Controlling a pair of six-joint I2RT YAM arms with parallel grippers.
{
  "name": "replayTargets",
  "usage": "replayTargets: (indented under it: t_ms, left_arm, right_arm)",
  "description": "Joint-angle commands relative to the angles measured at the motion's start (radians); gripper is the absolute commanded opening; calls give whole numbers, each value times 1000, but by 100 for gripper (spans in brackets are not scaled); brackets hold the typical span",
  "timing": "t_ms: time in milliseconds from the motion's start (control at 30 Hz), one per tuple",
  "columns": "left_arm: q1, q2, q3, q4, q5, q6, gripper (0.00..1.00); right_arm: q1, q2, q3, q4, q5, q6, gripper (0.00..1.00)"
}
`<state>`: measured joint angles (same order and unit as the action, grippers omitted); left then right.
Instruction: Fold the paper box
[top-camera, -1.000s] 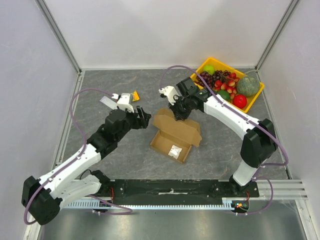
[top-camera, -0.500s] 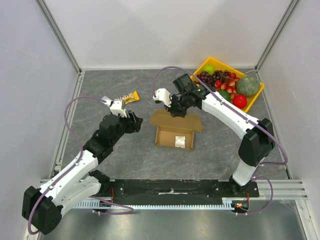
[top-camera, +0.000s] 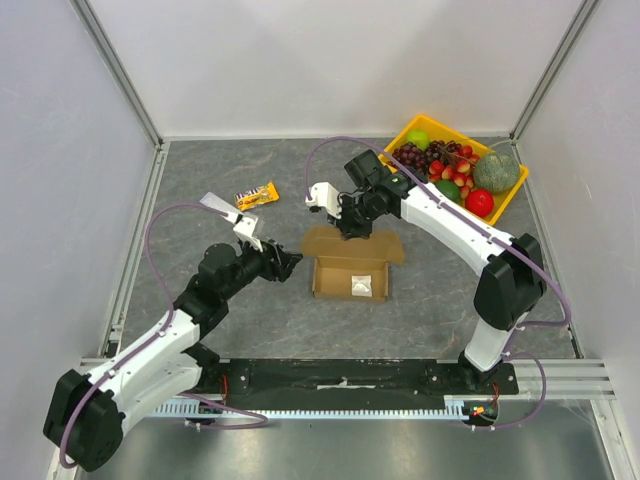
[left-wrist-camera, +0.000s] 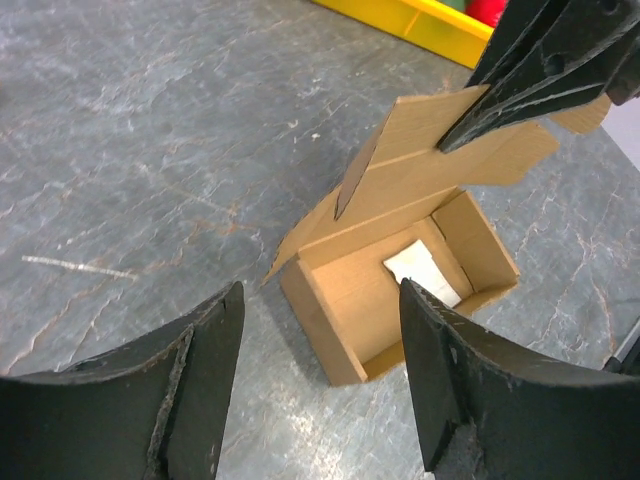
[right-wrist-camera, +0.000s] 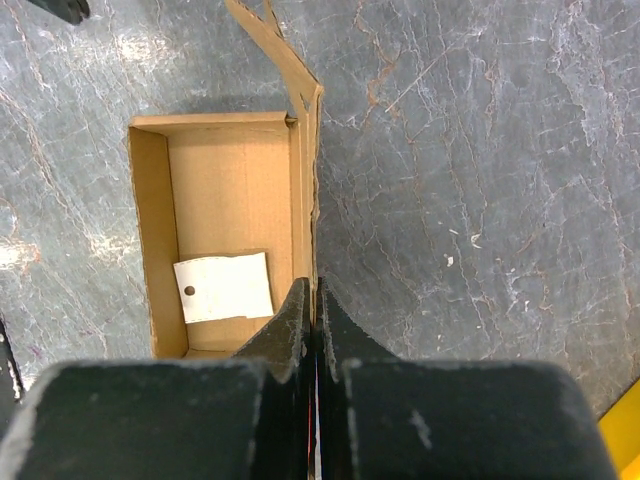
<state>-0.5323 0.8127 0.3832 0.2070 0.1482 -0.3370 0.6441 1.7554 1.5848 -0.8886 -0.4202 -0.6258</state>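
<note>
The paper box (top-camera: 340, 275) sits on the grey, marble-veined surface (top-camera: 220, 170) about mid-way between the two arms. It is plain brown corrugated cardboard, formed into a shallow rectangular carton with its top open. Its four walls stand upright and the raw fluted edges show along the rim. Inside, flat on the floor of the box toward its right end, lies a small white slip (right-wrist-camera: 222, 287) with a dark punched hole near one corner.

The lid flap (top-camera: 350, 243) rises from the far long wall of the box, tilted back away from the opening. It has die-cut side tabs with angled, notched outlines. One narrow tab juts out from the box's far left corner.

The right gripper (right-wrist-camera: 311, 300) comes in from the far side of the box. Its matte black, scuffed fingers are pressed together on the top edge of the lid flap, and the thin cardboard runs straight in between them.

The left gripper (top-camera: 290, 262) hovers just left of the box, apart from it. Its two curved black fingers (left-wrist-camera: 215, 340) are spread wide with nothing between them.

Well beyond the box's right end stands a glossy yellow tray (top-camera: 408, 131) heaped with fruit. To the box's far left lies a small orange wrapped bar (top-camera: 257, 195).
</note>
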Motion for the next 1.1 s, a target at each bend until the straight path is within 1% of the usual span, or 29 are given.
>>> replayTargets:
  t_ms: [0, 167, 567, 800, 1067]
  left_arm:
    - [3, 61, 6, 149, 90, 99, 70]
    - [3, 164, 42, 164, 94, 128, 69]
    - [2, 285, 82, 235, 80, 179, 68]
    - [2, 374, 109, 256, 96, 199, 59]
    - [0, 422, 135, 279, 126, 182, 50]
  right_arm:
    - [5, 0, 40, -15, -32, -14, 0]
    - [6, -4, 38, -15, -35, -17, 0]
    - [8, 1, 38, -18, -43, -23, 0]
    - [8, 9, 35, -21, -46, -25, 0]
    - [8, 18, 32, -21, -51, -26, 0]
